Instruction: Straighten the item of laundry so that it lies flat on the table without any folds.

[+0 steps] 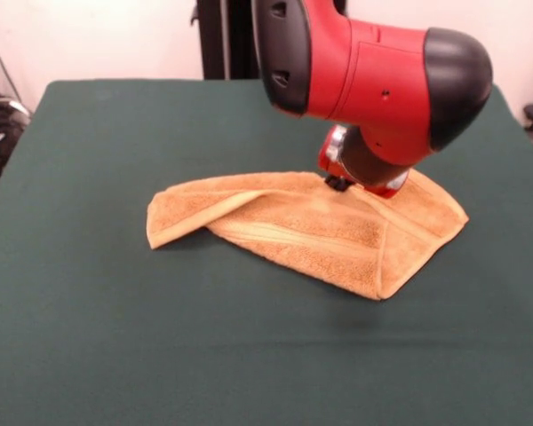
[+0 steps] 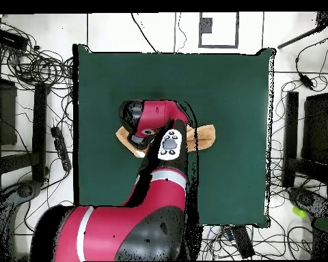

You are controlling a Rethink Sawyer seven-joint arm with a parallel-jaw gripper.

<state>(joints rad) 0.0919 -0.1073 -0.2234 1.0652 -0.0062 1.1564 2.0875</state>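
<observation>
The orange-tan item of laundry (image 1: 320, 226) lies near the middle of the dark green table (image 1: 115, 337). It is doubled over, with a thick fold ridge running to a rolled corner at its left end. My gripper (image 1: 338, 184) is low at the towel's far edge, touching or just above the cloth, mostly hidden by the red and black wrist. In the overhead view the arm covers most of the towel (image 2: 205, 136), and only its two ends show on the table (image 2: 235, 89).
The red and black arm (image 1: 373, 80) hangs over the back of the towel. Cables and equipment (image 2: 30, 68) lie on the floor around the table. A black post (image 1: 224, 40) stands behind the far table edge.
</observation>
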